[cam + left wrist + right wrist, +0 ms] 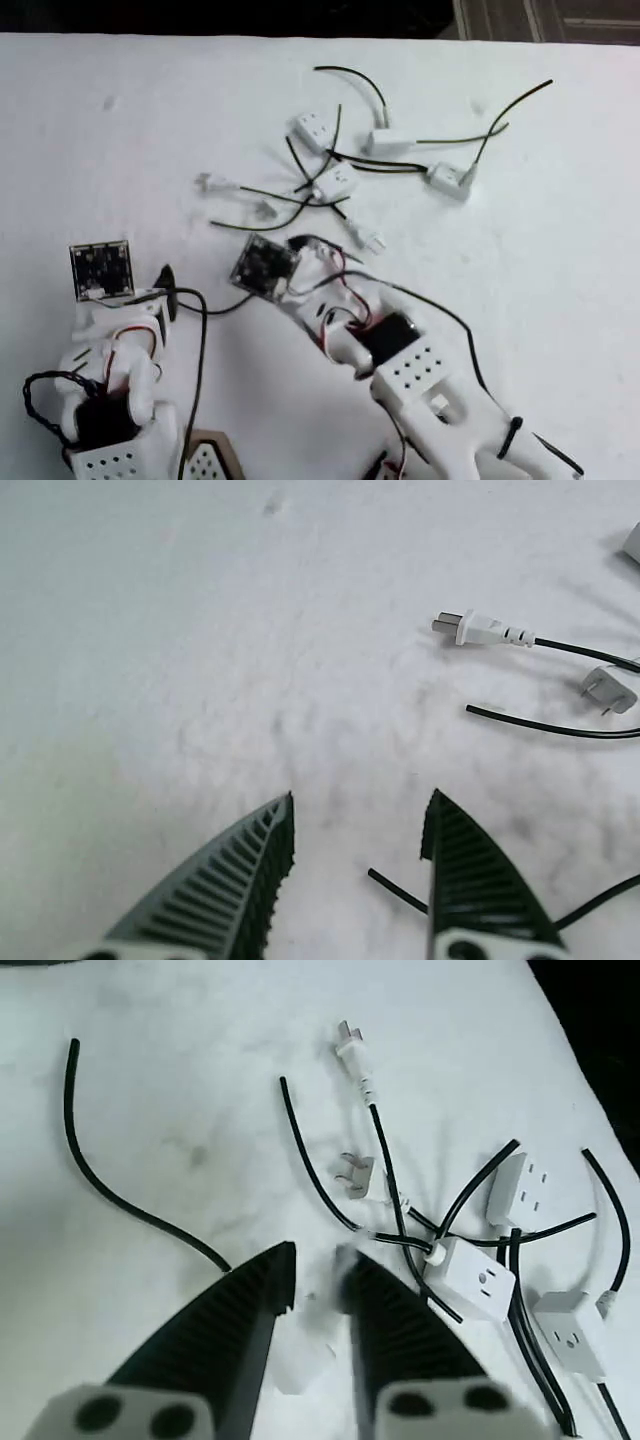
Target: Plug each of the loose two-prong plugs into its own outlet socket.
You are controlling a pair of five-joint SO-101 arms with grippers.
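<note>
Plug (478, 630) loose on table (90, 140)

Left gripper (360, 810): I read jaws wide apart, holding nothing; plug lies ahead of it, second plug (607, 690) near the first. Right gripper (318, 1260): I cannot tell its grip. Sockets (470, 1280) lie beyond it among black cords (522, 1305).

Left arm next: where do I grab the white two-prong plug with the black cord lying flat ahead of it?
Take the white two-prong plug by its moulded body, behind the prongs, from above, left gripper closing across its long sides: it lies flat with both sides clear.
</note>
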